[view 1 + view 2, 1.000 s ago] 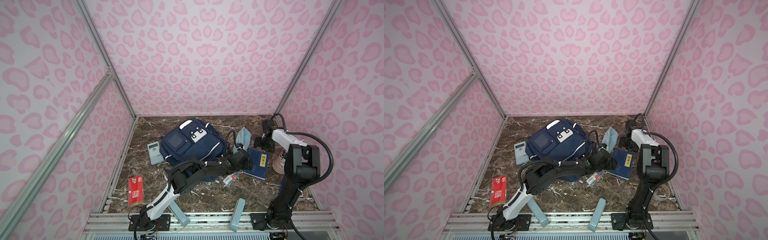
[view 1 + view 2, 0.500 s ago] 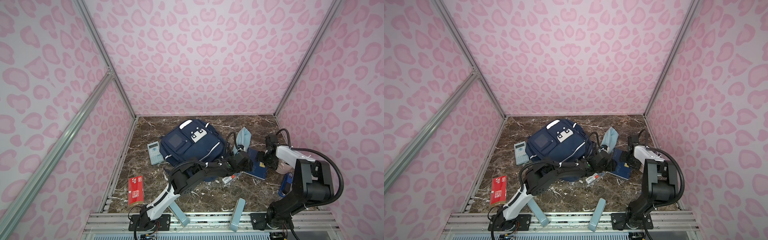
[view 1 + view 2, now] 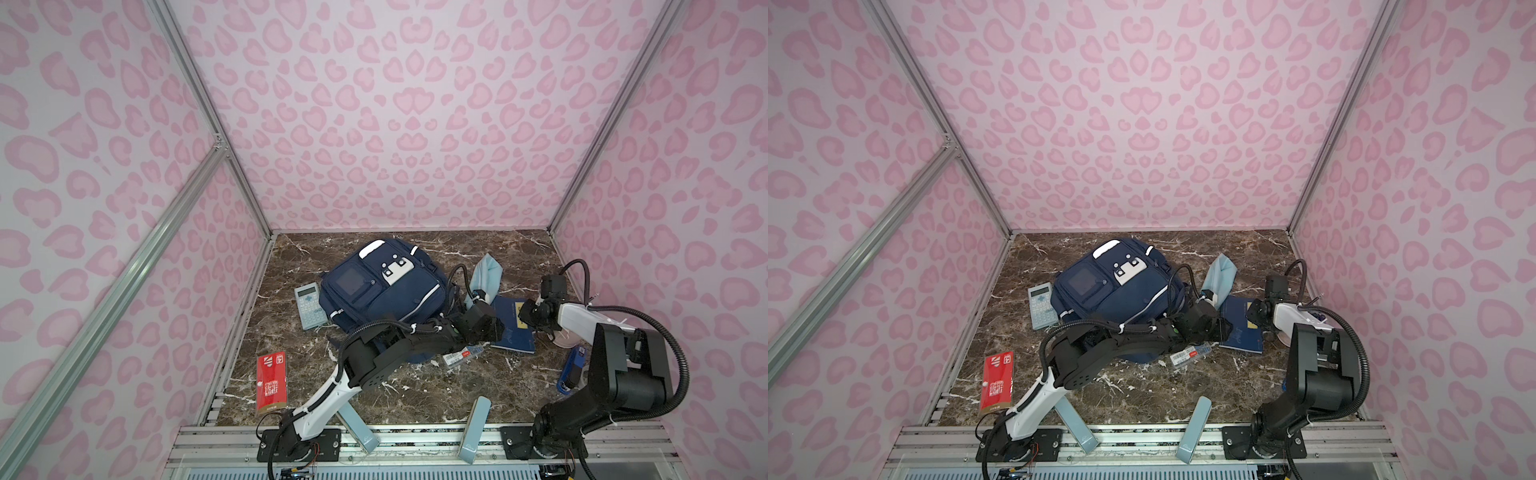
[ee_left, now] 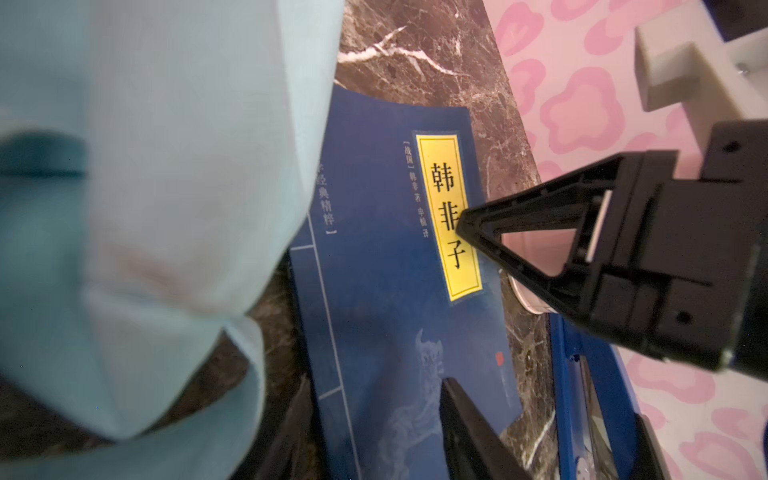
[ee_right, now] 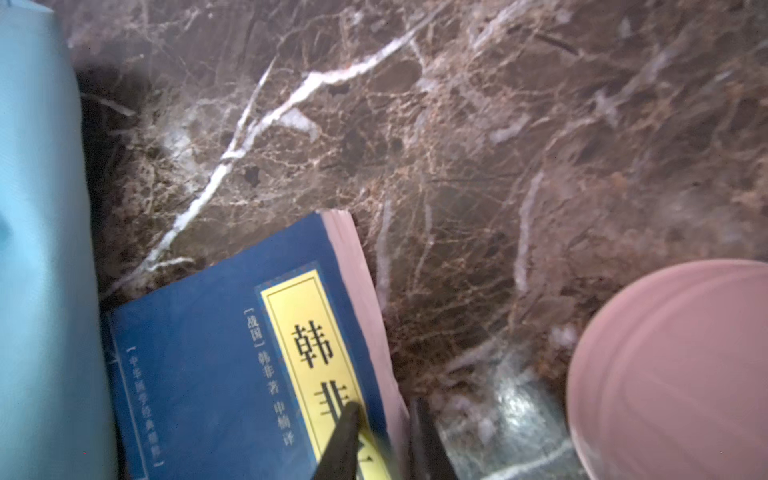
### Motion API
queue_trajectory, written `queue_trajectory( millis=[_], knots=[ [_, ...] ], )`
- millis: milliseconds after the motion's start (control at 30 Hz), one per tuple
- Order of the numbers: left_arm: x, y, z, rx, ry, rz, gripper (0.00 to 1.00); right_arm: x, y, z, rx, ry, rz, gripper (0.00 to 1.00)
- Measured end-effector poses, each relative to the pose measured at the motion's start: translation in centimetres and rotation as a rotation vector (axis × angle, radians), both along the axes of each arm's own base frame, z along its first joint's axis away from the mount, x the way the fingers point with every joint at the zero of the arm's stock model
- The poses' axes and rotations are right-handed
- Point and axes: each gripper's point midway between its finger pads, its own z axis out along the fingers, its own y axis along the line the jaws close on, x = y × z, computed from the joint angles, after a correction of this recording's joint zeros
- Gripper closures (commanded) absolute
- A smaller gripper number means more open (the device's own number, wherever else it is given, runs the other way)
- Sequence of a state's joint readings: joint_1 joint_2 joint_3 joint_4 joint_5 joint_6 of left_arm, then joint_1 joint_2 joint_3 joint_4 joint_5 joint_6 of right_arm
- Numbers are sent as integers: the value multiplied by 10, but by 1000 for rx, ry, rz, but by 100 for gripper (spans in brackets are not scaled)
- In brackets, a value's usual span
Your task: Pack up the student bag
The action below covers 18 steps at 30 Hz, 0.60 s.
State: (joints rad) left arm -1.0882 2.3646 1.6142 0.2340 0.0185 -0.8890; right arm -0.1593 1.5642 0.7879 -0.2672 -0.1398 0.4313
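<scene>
At the table's right, the left gripper [image 3: 496,329] hangs half open over the blue book [image 3: 515,338]. The right gripper [image 3: 527,316], just swung in from the back, has closed on its page edge, so 1 item looks ready to lift. Beyond, to the left, lies the student bag [image 3: 386,299], with no opening visible.

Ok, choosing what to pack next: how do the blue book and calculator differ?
The blue book is dark, yellow-labelled; the calculator pale, keyed. The book lies right of the backpack, the calculator left. The right gripper pinches the book; nothing touches the calculator. Both lie on the table.
</scene>
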Motion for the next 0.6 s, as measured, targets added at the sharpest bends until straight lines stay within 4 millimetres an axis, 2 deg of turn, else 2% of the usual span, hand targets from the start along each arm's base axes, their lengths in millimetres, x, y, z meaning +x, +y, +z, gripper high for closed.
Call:
queue_trajectory(
  millis=[67, 167, 300, 400, 467, 600],
  knots=[
    [0, 1, 1, 1, 1, 2, 47, 1, 3, 5, 14, -17, 8, 100],
    [0, 3, 2, 4, 6, 3, 46, 0, 7, 14, 26, -38, 22, 100],
    [-7, 10, 5, 11, 21, -7, 35, -6, 17, 33, 62, -67, 53, 100],
    [-19, 17, 9, -9, 51, -35, 24, -13, 29, 53, 99, -92, 92, 100],
    [-26, 25, 14, -27, 67, -51, 20, -16, 34, 73, 111, -129, 110, 100],
    [-33, 39, 44, -102, 52, -66, 17, -23, 41, 110, 135, -213, 135, 100]
  ],
)
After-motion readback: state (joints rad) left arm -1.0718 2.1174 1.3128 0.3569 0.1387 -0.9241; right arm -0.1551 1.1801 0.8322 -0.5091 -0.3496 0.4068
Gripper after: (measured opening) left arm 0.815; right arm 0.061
